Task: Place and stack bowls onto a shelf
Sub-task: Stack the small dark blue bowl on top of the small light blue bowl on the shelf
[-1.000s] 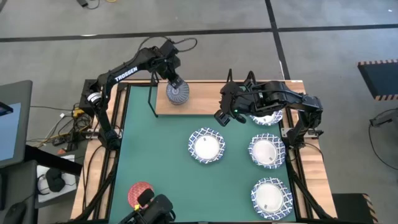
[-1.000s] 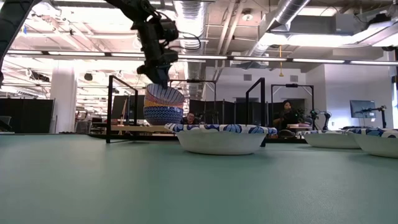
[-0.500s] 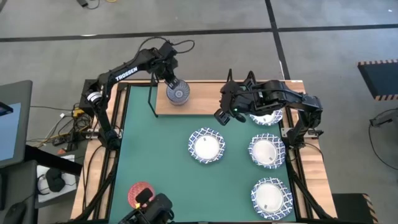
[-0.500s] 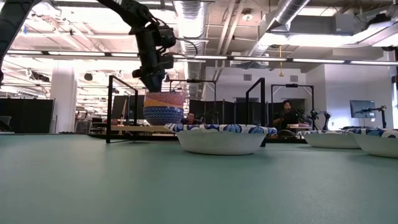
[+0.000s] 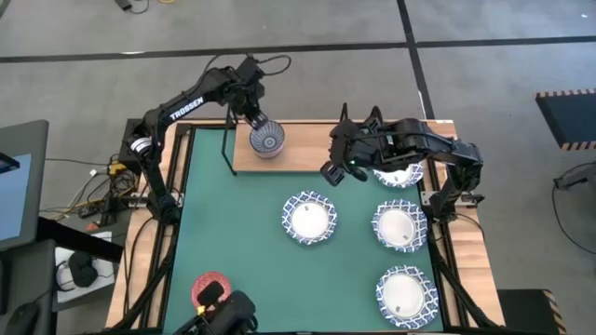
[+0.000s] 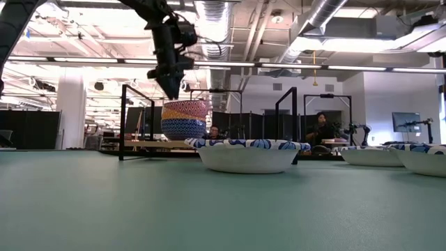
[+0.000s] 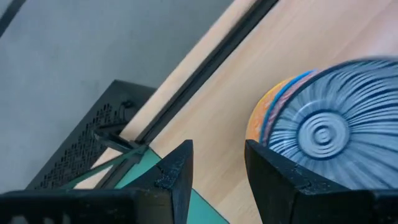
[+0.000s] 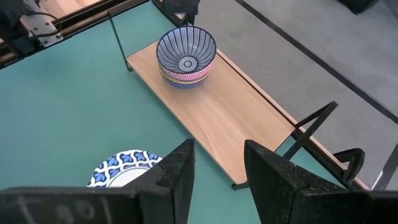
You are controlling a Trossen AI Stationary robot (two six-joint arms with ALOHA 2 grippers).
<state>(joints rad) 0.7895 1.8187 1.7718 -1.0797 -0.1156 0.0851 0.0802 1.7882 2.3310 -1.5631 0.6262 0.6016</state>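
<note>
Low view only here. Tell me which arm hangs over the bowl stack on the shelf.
Observer: The left gripper, by the high view; it sits just beyond the stack at the shelf's left end.
Operator: Report its grip.
Observer: Open and empty in its wrist view; the stack lies beside the fingers, not between them.
Operator: Describe the top bowl's inside.
Observer: Blue stripes radiating from a ringed centre, per the right wrist view. The right gripper waits open by the shelf's right part.
</note>
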